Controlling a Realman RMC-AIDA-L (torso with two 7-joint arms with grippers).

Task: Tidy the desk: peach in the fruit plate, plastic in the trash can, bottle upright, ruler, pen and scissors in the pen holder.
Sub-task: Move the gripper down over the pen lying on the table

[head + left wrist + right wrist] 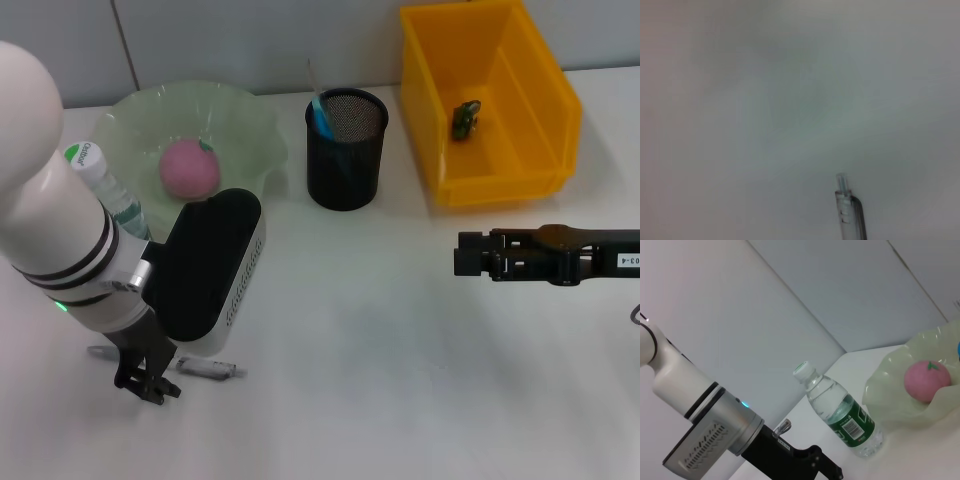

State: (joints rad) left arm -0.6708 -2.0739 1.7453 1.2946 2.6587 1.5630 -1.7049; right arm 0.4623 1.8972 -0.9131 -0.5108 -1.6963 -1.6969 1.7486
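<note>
Two arms are showing here, and the left one is doing the work. The left gripper (150,385) is hanging low at about 7 o'clock on the white counter (380,330), its black fingers pointing down right over the slim grey pen (205,369), which is lying flat with its clear clicker end poking out toward 3 o'clock. The fingers are partly spread, but I honestly can't tell whether they're touching the pen.

Readable writing is scarce: the bottle (837,412) is wearing a green label with a barcode, and its white-green cap has lettering too small to make out. It's standing upright at 9 o'clock, just beside the fruit plate (250,130).

That plate is a pale-green translucent bowl with a wavy rim, sitting at 11 o'clock, and the pink peach (190,167) is resting inside it. The black mesh pen holder (345,150) is standing at 12 o'clock with the blue scissors (321,115) and the thin clear ruler (312,75) sticking up out of it. The bright yellow trash can (490,100) is sitting at 1 o'clock, with the crumpled dark-green plastic (464,118) lying on its floor.

The right gripper (462,253) is hovering at 3 o'clock, pointing toward the centre, nothing in it; can't tell its opening either. Plenty of bare counter is stretching from the centre to 5 o'clock.
</note>
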